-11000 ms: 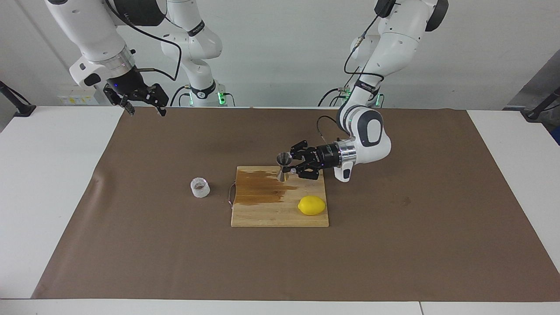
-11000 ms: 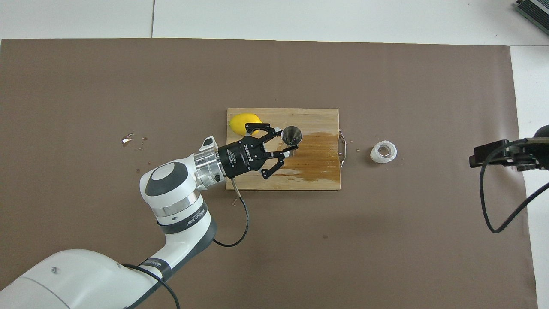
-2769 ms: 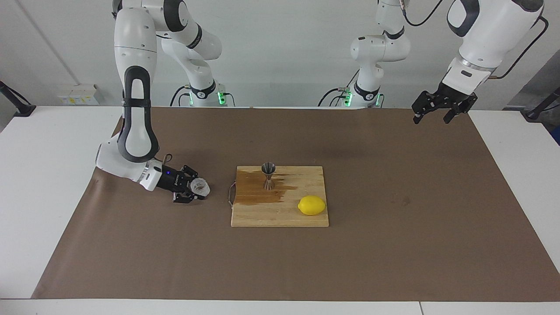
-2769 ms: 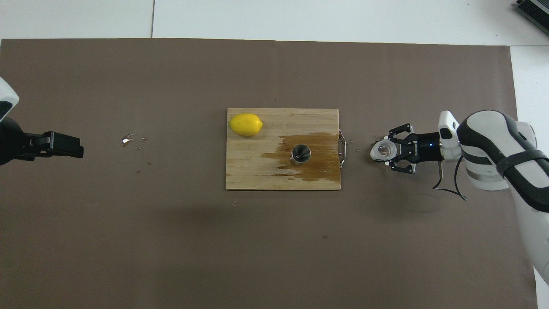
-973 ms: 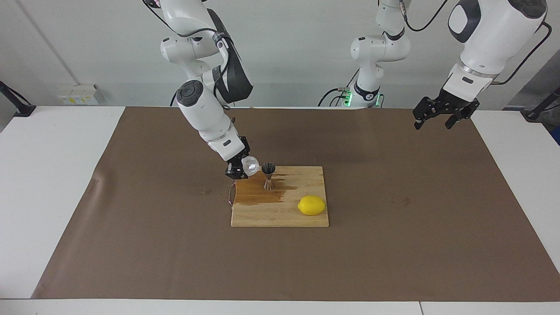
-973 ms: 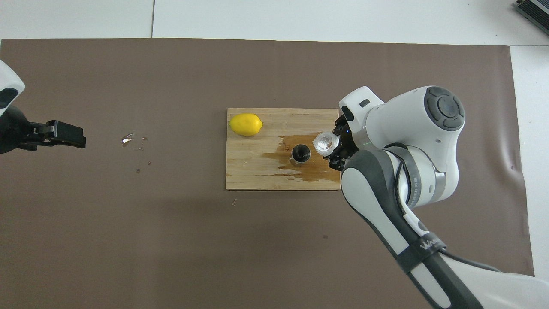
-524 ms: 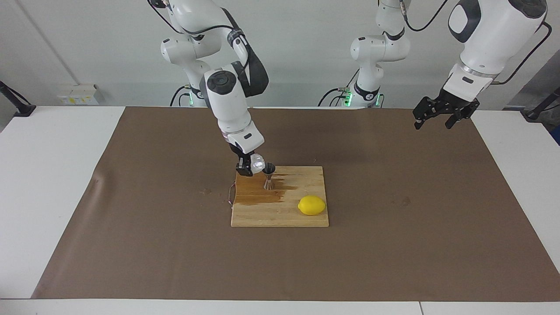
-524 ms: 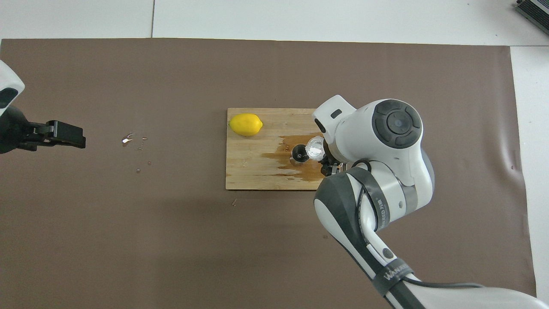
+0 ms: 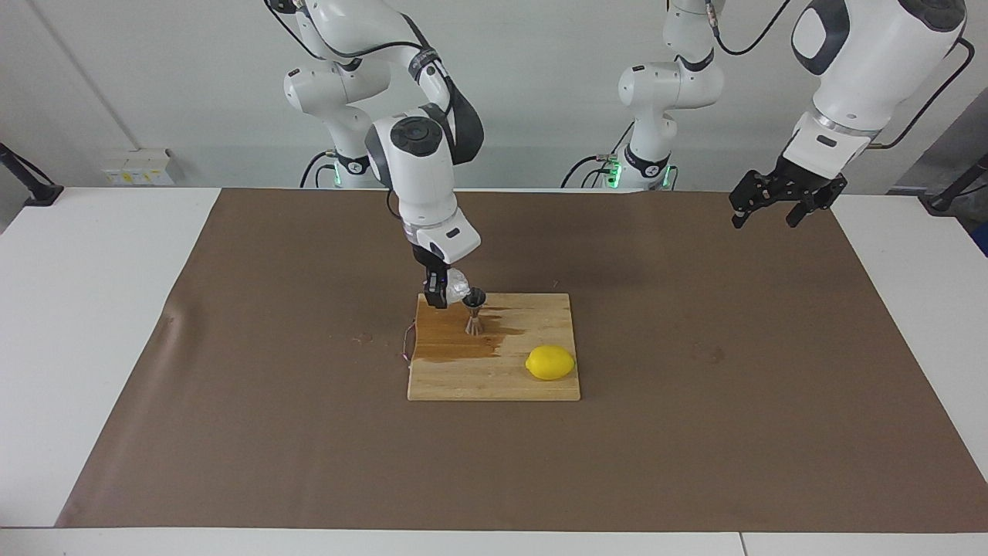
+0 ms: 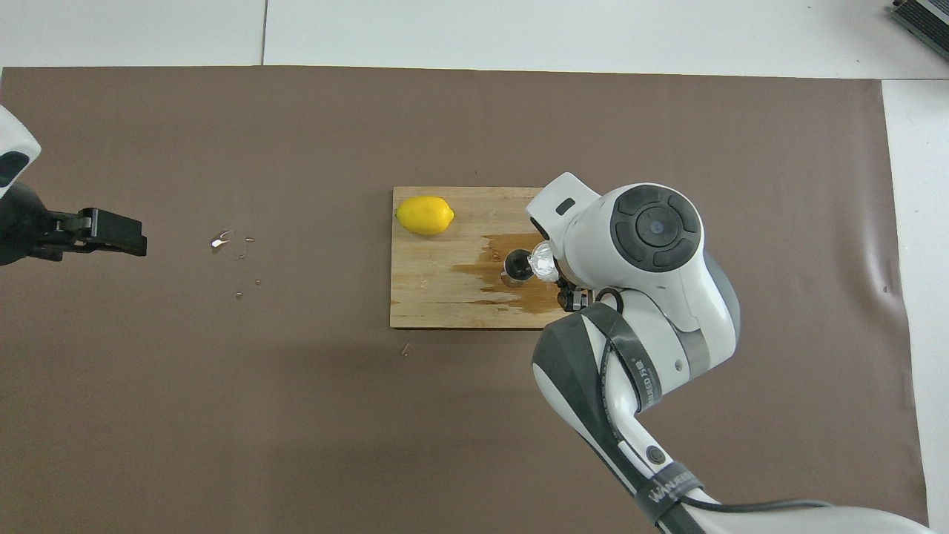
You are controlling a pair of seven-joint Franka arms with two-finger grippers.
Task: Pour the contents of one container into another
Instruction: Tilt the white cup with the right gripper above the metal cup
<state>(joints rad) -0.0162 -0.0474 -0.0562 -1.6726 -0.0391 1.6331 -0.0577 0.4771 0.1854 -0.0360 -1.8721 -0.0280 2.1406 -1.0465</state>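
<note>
Centrally, your right end effector (image 9: 446,294) is clenched on the clear cup (image 9: 457,288), tipped so its mouth sits just beside the rim of the steel jigger (image 9: 474,310). That jigger stands upright on a wet stain on the cutting board (image 9: 494,378), with a lemon (image 9: 550,362) farther from the robots. Your left end effector (image 9: 776,207) waits released, raised over the brown mat (image 9: 695,432) at its own end of the bench.

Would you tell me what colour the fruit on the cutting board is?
The lemon is plain bright yellow, clearest in the facing view.
</note>
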